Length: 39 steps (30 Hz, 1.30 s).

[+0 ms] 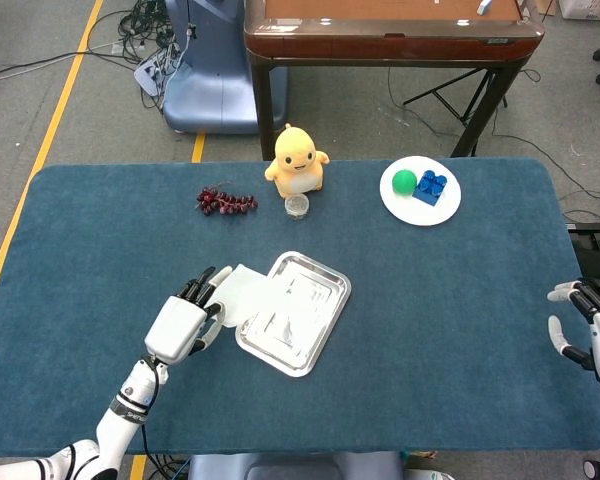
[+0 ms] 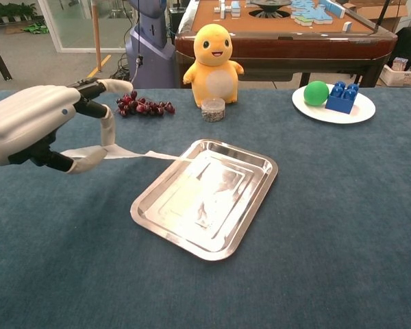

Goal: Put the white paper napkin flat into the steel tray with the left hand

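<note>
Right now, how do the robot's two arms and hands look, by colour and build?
The left hand has a smooth white shell on its back, with black fingers ending in pale tips. Its forearm is white with a dark band at the wrist. The right hand at the table's edge has the same white body and black fingers; its arm is out of view. A loose black cable and small dark markings are visible on the left arm.

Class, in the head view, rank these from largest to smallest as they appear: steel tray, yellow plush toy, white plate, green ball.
1. steel tray
2. white plate and yellow plush toy: near enough alike to leave unranked
3. green ball
</note>
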{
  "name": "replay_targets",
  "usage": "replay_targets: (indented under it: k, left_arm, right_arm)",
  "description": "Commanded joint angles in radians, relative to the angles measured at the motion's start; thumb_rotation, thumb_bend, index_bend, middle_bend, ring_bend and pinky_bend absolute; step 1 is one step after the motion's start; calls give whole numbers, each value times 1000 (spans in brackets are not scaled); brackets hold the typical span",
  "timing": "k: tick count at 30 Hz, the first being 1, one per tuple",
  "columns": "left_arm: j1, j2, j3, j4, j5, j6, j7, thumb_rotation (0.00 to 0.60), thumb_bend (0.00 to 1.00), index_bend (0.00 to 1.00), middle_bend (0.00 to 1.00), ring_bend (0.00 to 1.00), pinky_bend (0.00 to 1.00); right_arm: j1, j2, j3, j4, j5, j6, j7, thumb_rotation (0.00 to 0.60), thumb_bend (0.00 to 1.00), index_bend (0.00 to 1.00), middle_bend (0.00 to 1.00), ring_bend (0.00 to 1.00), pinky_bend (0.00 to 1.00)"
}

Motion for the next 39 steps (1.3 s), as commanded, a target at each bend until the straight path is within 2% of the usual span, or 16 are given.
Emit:
replay_targets:
  k: [1, 9, 16, 26, 39]
  left_arm:
    - [-10, 9, 20, 28, 33, -22, -54, 600, 692, 704, 85, 0, 217]
    - [-21, -4, 49, 75, 102, -22, -82, 600, 690, 701, 85, 0, 217]
    - [-18, -23, 70, 79, 146, -14, -38, 600, 690, 700, 85, 0, 217]
    - [-36, -59, 72, 123, 196, -18, 15, 600, 690, 699, 85, 0, 217]
    - [-26, -95, 73, 111, 178, -49, 98, 600, 690, 699, 85, 0, 217]
  right_arm:
    - [-7, 4, -2, -5, -9, 12, -1, 600, 444, 409, 366, 222, 200]
    - [-30, 21, -22, -23, -69, 64, 31, 600, 444, 409, 366, 222, 200]
    - [-51, 26, -34, -30, -109, 110, 34, 600, 443, 409, 366, 222, 200]
    - [-62, 27, -34, -33, -122, 134, 39, 600, 444, 409, 366, 222, 200]
    - [-69, 31, -30, -33, -125, 148, 54, 600, 443, 409, 366, 222, 200]
